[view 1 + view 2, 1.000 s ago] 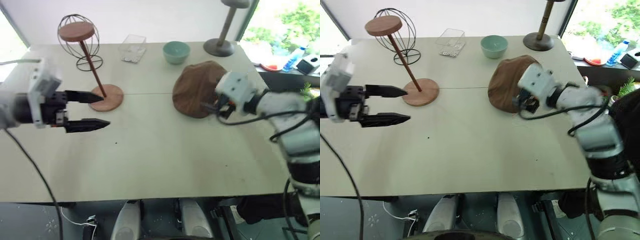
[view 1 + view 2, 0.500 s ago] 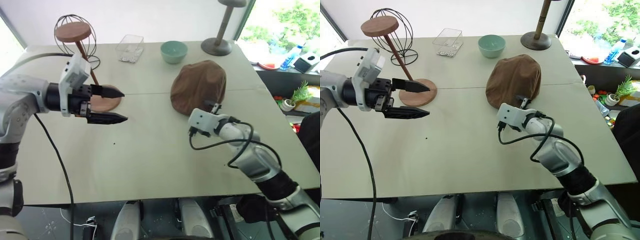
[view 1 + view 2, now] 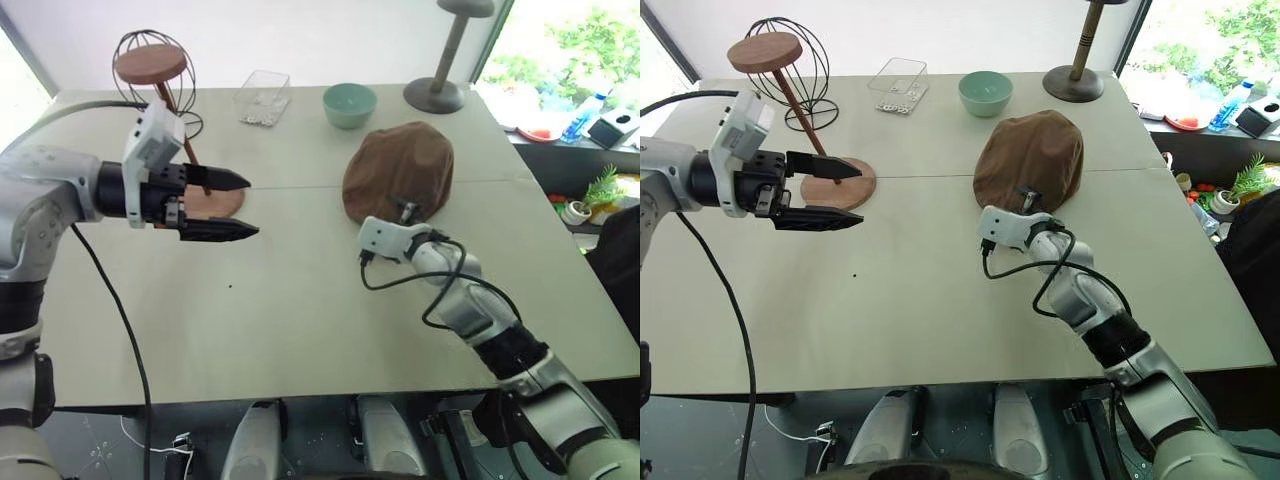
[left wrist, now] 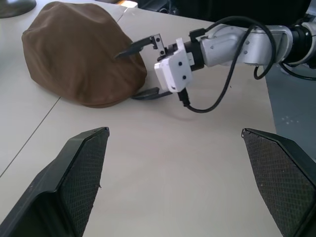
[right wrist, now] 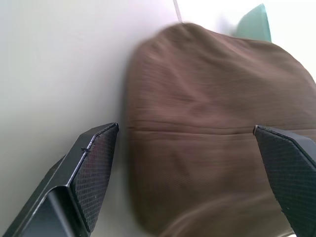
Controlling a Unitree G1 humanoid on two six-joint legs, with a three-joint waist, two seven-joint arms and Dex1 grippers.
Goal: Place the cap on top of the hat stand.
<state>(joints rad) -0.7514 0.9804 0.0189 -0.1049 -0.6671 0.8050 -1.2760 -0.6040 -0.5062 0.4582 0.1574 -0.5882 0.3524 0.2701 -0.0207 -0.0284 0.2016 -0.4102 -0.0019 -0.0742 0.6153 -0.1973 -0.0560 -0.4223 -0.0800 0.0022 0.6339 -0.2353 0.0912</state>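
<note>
I see the cap (image 3: 1030,160) lying flat on the table (image 3: 940,300). My right gripper (image 3: 1025,197) sits at the cap's near edge, its fingers spread apart. Well to the cap's left stands the hat stand (image 3: 800,120), with my left gripper (image 3: 840,190) wide open just in front of its base. Beyond the cap sits a teal bowl (image 3: 985,93), a clear tray (image 3: 898,84) beside it.
</note>
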